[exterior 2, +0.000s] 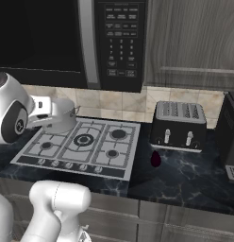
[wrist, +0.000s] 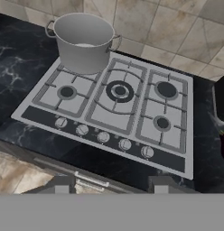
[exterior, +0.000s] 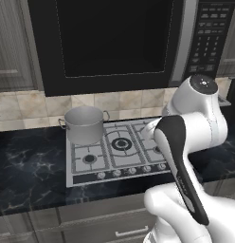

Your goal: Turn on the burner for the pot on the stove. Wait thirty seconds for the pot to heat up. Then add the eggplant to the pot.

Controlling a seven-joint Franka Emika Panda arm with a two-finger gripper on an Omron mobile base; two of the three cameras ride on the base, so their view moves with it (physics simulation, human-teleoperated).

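Grey pot (wrist: 84, 43) sits on the stove's (wrist: 109, 106) back-left burner. Right of the stove, a dark eggplant (exterior 2: 155, 159) lies on the black counter (exterior 2: 194, 175) before a toaster (exterior 2: 179, 125). Gripper (wrist: 111, 190) jaws apart, empty.

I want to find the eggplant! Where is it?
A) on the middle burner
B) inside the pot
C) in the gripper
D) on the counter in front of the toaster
D: the small dark eggplant lies on the black counter just in front of the toaster, right of the stove, far from the pot.
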